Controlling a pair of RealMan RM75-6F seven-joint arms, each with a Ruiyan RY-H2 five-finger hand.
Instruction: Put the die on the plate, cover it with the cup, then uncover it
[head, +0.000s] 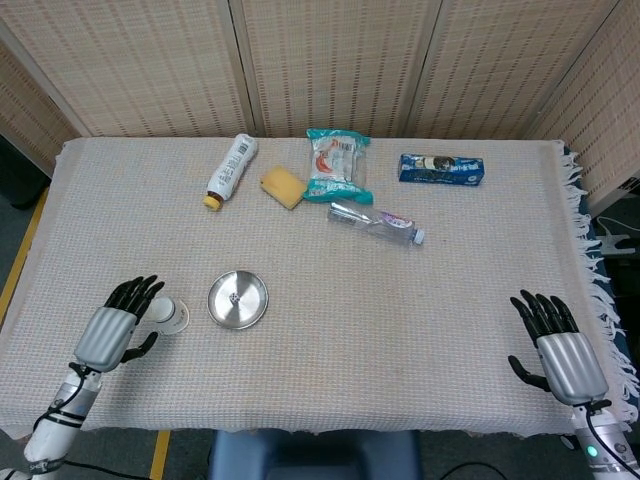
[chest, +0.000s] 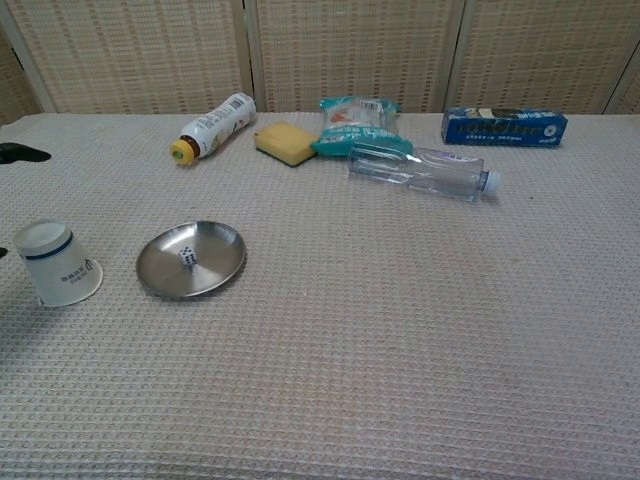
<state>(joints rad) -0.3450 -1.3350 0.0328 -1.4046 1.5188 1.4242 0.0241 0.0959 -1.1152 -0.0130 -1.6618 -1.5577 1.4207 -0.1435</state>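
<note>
I see a worktop (head: 330, 330) covered in a pale woven cloth, viewed from above and from chest height. Left of its centre sits a small round metal plate (chest: 215, 268), and the white die (chest: 187, 258) rests inside it, close to the middle. Just beside the plate, at its 9 o'clock, a white paper cup (chest: 57, 265) with a dark band stands upside down on the cloth, apart from the plate and covering nothing.

My left hand (head: 112, 330) hovers at the cup's 8 o'clock with its dark fingers (head: 133, 293) spread wide, holding nothing; the fingertips reach near the cup, and I cannot tell whether they touch it. My right hand (head: 562, 353) lies at the worktop's 4 o'clock corner, fingers apart and empty, well away from everything.

Along the far edge, around 12 o'clock, lie a white bottle with a yellow cap (head: 230, 170), a yellow sponge (head: 283, 186), a teal snack packet (head: 338, 165), a clear plastic bottle (head: 376, 222) on its side, and a blue box (head: 441, 168).
</note>
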